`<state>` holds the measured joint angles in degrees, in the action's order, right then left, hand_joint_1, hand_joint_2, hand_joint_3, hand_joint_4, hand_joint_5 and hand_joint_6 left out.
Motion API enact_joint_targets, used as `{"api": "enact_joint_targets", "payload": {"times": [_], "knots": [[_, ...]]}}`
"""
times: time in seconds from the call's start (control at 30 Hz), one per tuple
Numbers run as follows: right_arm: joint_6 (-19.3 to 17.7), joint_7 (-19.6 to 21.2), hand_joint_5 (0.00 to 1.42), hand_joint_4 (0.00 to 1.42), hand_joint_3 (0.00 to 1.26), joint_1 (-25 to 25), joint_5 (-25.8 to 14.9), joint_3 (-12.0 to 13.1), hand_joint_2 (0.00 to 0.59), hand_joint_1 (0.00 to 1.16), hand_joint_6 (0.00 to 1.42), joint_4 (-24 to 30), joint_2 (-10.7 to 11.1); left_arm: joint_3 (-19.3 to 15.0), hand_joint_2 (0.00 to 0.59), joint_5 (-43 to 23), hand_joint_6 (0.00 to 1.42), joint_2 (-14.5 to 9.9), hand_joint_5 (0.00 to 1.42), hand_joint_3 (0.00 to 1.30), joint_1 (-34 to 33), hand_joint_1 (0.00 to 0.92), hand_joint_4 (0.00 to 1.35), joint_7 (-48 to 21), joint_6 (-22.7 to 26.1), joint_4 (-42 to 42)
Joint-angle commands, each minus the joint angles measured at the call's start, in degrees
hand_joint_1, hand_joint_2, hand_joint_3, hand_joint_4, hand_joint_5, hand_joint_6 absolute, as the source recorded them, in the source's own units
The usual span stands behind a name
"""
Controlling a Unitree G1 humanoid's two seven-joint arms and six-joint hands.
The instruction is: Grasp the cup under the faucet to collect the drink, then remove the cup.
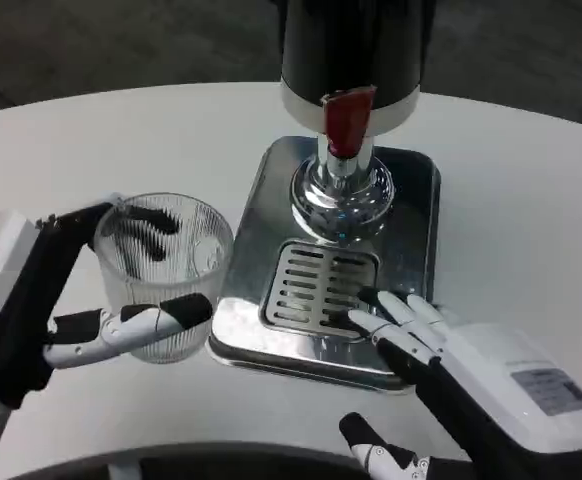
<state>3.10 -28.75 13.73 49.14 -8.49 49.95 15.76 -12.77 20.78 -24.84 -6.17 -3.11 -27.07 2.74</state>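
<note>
Left hand (81,300) grips the ribbed cup (163,270) beside the tray (411,200), clear of the faucet (343,190). Cup looks empty, so filling remains. Right hand (441,350) rests spread, holding nothing, on the grille (316,285).

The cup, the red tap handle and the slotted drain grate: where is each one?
cup (166,275): head view, on its ribbed clear side wall.
red tap handle (348,120): head view, on the middle of the red lever.
drain grate (316,285): head view, on its slotted metal centre.
</note>
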Motion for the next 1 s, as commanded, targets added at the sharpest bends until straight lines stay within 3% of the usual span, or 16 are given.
{"api": "enact_joint_targets", "payload": {"times": [0.03, 0.6, 1.0], "knots": [[0.6, -0.1, 0.0, 0.0, 0.13, 0.5, -0.6, -0.1, 0.475, 0.43, 0.0, 0.6, -0.4, 2.5, 0.26, 2.2, 0.33, 0.5, 0.81, 0.79, -3.6, 0.341, 0.88, 3.6, -1.1, -3.9], [1.6, 0.0, 0.0, 0.0, 0.13, 1.1, -1.1, 0.3, 0.475, 0.43, 0.0, 0.9, -0.6, 12.6, 0.272, 11.1, 0.33, -0.1, 0.79, 0.78, -18.8, 0.327, 0.87, 15.9, -5.3, -25.7], [1.9, -0.1, 0.0, 0.0, 0.13, 1.4, -1.7, 0.8, 0.475, 0.43, 0.0, 1.0, -0.3, 19.1, 0.275, 15.4, 0.33, 0.8, 0.79, 0.78, -27.9, 0.317, 0.87, 23.7, -4.3, -36.9]]}}
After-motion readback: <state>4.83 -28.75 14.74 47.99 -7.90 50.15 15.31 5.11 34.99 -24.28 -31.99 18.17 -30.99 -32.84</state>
